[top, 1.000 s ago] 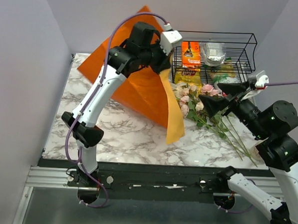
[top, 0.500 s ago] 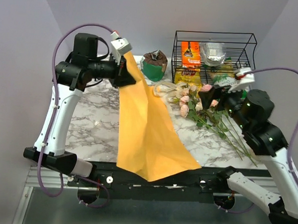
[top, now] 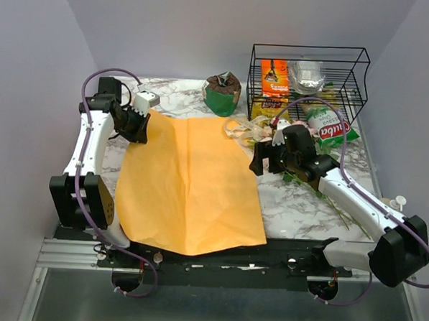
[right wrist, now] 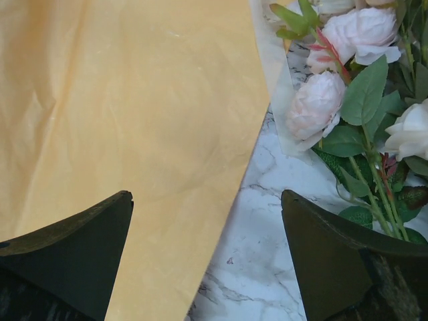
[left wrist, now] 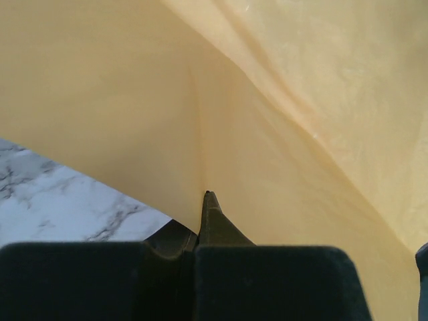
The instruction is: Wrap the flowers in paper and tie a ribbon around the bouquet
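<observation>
While the marble table carries everything, the orange paper lies spread flat across most of it, a crease running down its middle (its near edge laps over the table's front edge). Beyond the paper's far right corner stands a wire basket with snack packets inside. The flowers lie just off the paper's right edge, with the blooms near its far corner and the stems trailing away to the right. The right gripper hovers over that right edge with its fingers spread wide and nothing between them, one above the paper and the other above the bare marble. At the paper's far left corner the left gripper is pinched tight on the sheet. The ribbon lies in pale loops at the paper's far right corner, beside the blooms.
</observation>
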